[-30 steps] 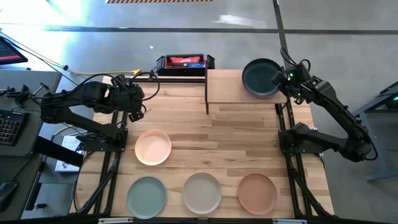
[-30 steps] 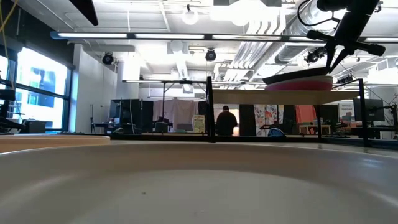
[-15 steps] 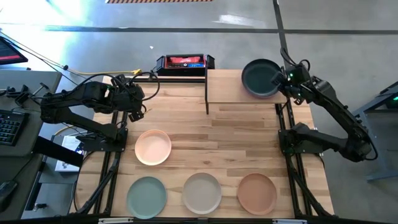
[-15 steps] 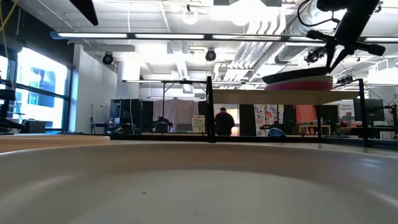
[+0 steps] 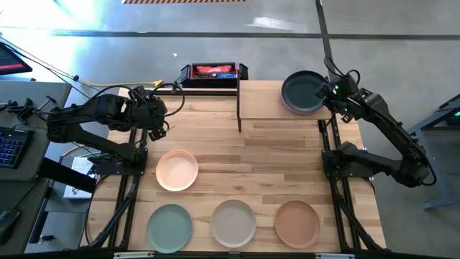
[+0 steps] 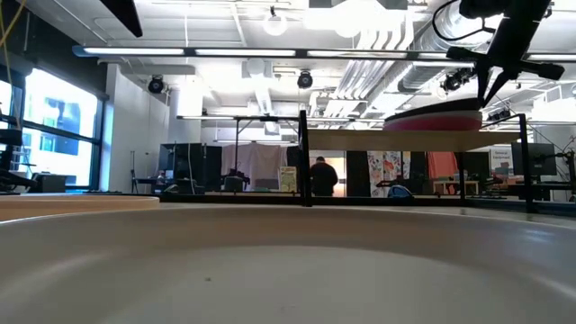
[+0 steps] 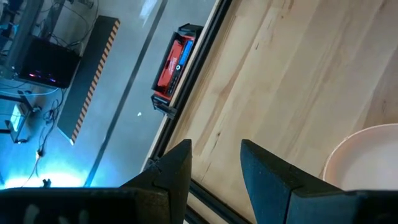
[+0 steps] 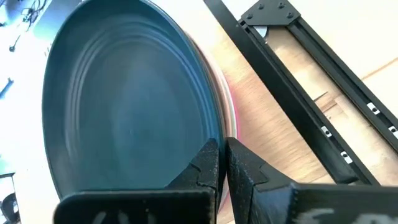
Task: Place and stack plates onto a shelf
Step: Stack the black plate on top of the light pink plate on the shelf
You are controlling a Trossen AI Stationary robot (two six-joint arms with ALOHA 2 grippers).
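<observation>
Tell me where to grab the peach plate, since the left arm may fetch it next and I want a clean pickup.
Judging by its pose, take the peach plate by its raised rim, on the edge nearest the left gripper. It lies flat and upright on the table, too shallow to grip elsewhere. Come down from above, one finger inside the rim, one outside. Nothing crowds that edge.

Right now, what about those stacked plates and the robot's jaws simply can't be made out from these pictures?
- Plates under the charcoal plate on the shelf: covered from above; only pink rims show in the low view, number unclear.
- Right gripper: whether its nearly closed jaws pinch the rim; the jaws cover the contact.
- Low view: the tabletop; a pale plate close to the camera blocks it.
</observation>
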